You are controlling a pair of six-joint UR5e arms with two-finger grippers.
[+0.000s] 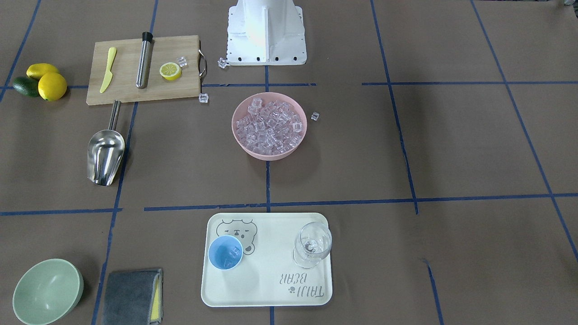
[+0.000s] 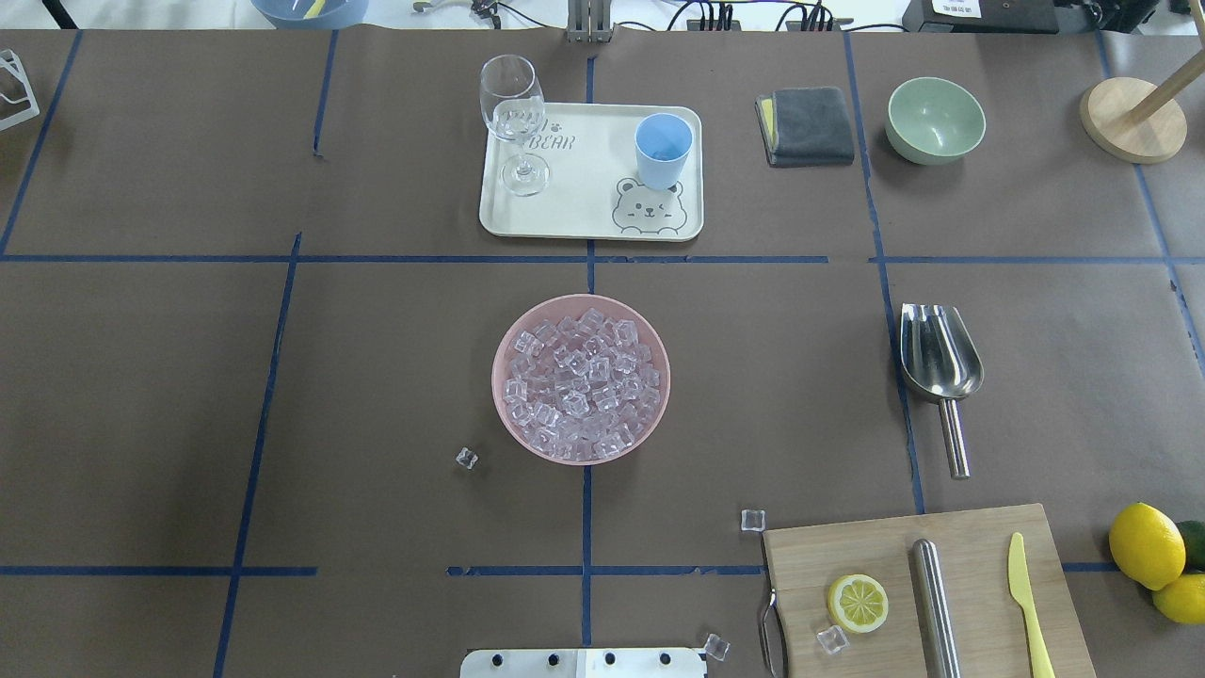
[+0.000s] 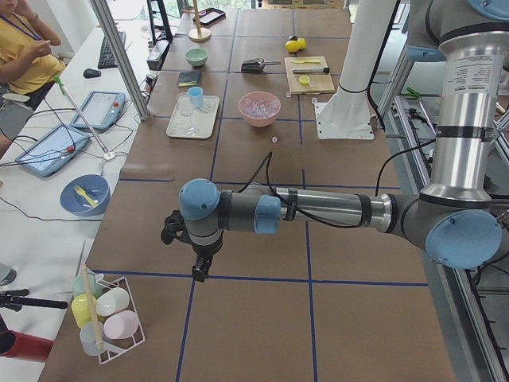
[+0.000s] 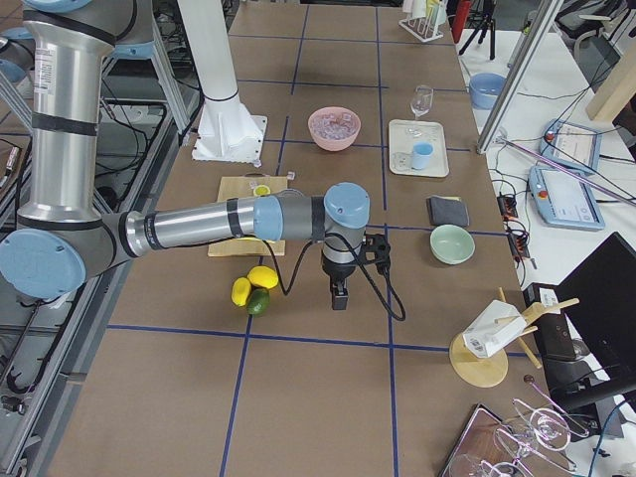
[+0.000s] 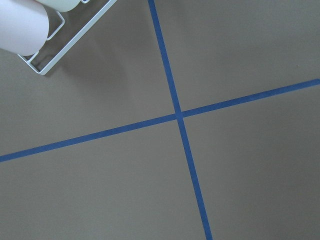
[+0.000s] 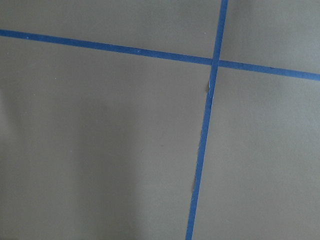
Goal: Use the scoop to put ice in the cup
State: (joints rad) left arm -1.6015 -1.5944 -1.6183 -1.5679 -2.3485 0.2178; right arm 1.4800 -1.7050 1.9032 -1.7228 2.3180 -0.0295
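Note:
The ice (image 1: 269, 124) (image 2: 579, 375) fills a pink bowl (image 1: 253, 151) at the table's middle; a few loose cubes lie around it. The light-blue cup (image 1: 225, 253) (image 2: 663, 151) stands on a cream tray (image 1: 271, 293) and has a cube or two inside. The steel scoop (image 1: 106, 151) (image 2: 937, 363) lies empty on the table near the cutting board. My left gripper (image 3: 203, 269) shows only in the exterior left view, far from these things; I cannot tell its state. My right gripper (image 4: 339, 294) shows only in the exterior right view, beyond the lemons; I cannot tell its state.
A wine glass (image 1: 312, 243) stands on the tray. A cutting board (image 1: 144, 70) holds a steel cylinder, a lemon half and a yellow knife. Lemons (image 1: 47, 81), a pale-green bowl (image 1: 47, 291) and a grey cloth (image 1: 131, 295) lie on the robot's right side.

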